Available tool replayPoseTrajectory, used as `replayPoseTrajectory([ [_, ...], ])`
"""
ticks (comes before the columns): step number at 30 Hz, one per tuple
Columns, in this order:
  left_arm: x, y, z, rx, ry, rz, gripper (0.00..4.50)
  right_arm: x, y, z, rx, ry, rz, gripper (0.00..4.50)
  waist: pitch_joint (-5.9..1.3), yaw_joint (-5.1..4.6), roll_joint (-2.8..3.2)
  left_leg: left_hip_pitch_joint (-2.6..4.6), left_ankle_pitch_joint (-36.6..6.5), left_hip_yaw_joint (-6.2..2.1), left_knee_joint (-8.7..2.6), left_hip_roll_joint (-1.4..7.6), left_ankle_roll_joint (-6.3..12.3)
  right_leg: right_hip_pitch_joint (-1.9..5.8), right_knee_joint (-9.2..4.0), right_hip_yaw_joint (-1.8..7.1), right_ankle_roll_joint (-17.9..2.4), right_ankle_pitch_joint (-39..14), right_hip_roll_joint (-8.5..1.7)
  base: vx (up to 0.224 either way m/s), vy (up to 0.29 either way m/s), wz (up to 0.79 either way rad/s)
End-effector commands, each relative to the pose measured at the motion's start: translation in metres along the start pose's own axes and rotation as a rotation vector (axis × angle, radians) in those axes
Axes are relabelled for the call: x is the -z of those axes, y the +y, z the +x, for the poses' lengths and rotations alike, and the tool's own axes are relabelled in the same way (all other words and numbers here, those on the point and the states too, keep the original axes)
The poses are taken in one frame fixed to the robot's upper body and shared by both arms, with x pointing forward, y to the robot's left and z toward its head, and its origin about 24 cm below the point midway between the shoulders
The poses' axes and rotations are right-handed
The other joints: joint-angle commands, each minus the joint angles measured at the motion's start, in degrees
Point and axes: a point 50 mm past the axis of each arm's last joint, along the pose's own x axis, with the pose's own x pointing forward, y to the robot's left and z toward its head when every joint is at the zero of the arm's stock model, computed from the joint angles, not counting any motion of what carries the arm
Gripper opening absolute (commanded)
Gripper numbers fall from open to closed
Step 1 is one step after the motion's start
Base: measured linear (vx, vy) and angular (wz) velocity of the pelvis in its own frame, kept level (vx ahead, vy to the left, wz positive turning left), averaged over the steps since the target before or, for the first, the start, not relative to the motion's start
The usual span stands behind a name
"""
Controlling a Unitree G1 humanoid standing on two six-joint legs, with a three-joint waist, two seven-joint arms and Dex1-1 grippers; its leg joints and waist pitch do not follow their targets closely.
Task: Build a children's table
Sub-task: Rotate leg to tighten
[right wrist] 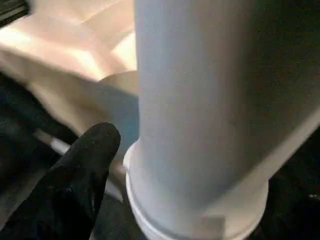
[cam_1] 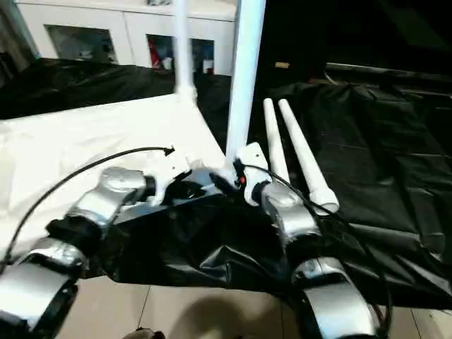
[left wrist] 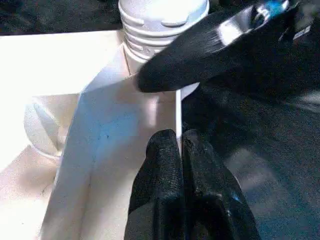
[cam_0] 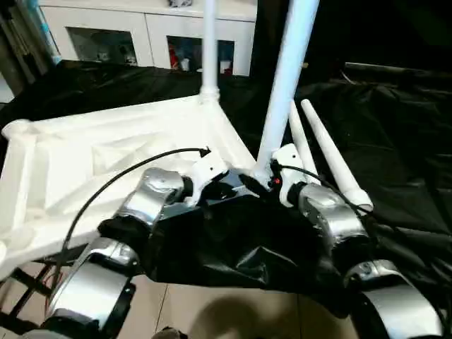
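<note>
Children's table top point(cam_0: 106, 162) lies upside down on black sheeting point(cam_0: 395, 141). Left end effector point(left wrist: 181, 150), fingers together, pinches its rim; right end effector point(cam_0: 272, 182) stands apart around the near leg point(cam_0: 286, 78), perhaps just seated. Next: two loose legs point(cam_0: 332, 152).

background: white cabinet point(cam_0: 148, 32) with glass doors, upper left of frame | surface: black sheet point(cam_0: 395, 141), crumpled, right and centre

Silver forearms point(cam_0: 152, 198), blk fingers point(left wrist: 172, 200), cables point(cam_0: 106, 187)
</note>
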Motion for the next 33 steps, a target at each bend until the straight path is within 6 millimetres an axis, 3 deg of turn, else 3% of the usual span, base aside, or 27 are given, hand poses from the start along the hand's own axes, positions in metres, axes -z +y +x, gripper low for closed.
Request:
replayPoseTrajectory([
  [1, -0.016, -0.005, 0.003, 0.051, -0.1, 0.048, 0.0, 0.0, 0.011, 0.002, -0.116, 0.01, -0.018, 3.92, -3.93, 0.23, -0.02, 1.3, -14.9, -1.15, -3.54, 2.62, 2.18, 2.63, -4.27, 2.36, -13.2, -11.4, -4.43, 0.0, 0.0, 0.0],
  [6, -0.008, -0.005, -0.013, 0.135, -0.078, 0.077, 0.0, -0.003, 0.004, -0.02, -0.255, 0.02, -0.054, 3.92, -3.91, 0.71, -0.03, 1.33, -14.8, -1.09, -3.49, 2.75, 2.52, 2.61, -4.32, 2.3, -13.4, -12.3, -4.52, 0.0, 0.0, 0.0],
  [15, 0.003, -0.009, -0.03, 0.242, -0.039, 0.081, 0.0, -0.003, 0.01, -0.029, -0.373, 0.033, -0.041, 3.92, -3.87, 1.42, 0.03, 1.68, -15.9, -1.12, -3.7, 2.91, 1.1, 2.16, -4.34, 2.39, -13.0, -14.3, -4.56, 0.0, 0.0, 0.0],
  [16, 0.003, -0.009, -0.03, 0.243, -0.039, 0.081, 0.0, -0.003, 0.01, -0.029, -0.374, 0.033, -0.04, 3.66, -3.85, 1.42, 0.04, 1.66, -15.9, -1.13, -3.72, 2.91, 1.06, 2.19, -4.31, 2.39, -13.1, -14.2, -4.55, 0.0, 0.0, 0.0],
  [19, 0.004, -0.011, -0.029, 0.246, -0.039, 0.078, 0.0, -0.001, 0.013, -0.028, -0.388, 0.037, -0.021, 3.58, -3.88, 1.42, -0.03, 1.55, -15.6, -1.12, -3.69, 2.87, 1.01, 2.26, -4.29, 2.4, -12.9, -14.2, -4.62, 0.0, 0.0, 0.0],
  [25, 0.003, -0.012, -0.026, 0.246, -0.048, 0.072, 0.0, 0.001, 0.017, -0.027, -0.39, 0.033, 0.005, 2.97, -3.86, 1.44, -0.11, 1.57, -15.0, -1.1, -3.66, 2.82, 1.01, 2.24, -4.35, 2.41, -12.5, -14.4, -4.6, 0.0, 0.0, 0.0],
  [31, -0.009, -0.003, -0.009, 0.08, -0.093, 0.012, 0.0, 0.01, 0.018, -0.01, -0.173, 0.008, 0.085, 2.78, -3.78, 0.99, -0.29, 1.78, -16.3, -1.25, -3.69, 2.6, 0.09, 2.01, -4.8, 2.46, -11.8, -17.7, -4.83, 0.0, 0.0, 0.0],
  [33, -0.018, 0.005, 0.005, -0.066, -0.093, -0.025, 0.0, 0.018, 0.015, 0.005, 0.038, 0.025, 0.159, 2.78, -3.71, 0.57, -0.34, 1.84, -16.9, -1.37, -3.7, 2.34, -0.84, 1.9, -5.1, 2.47, -10.8, -21.0, -4.84, 0.0, 0.0, 0.0],
])
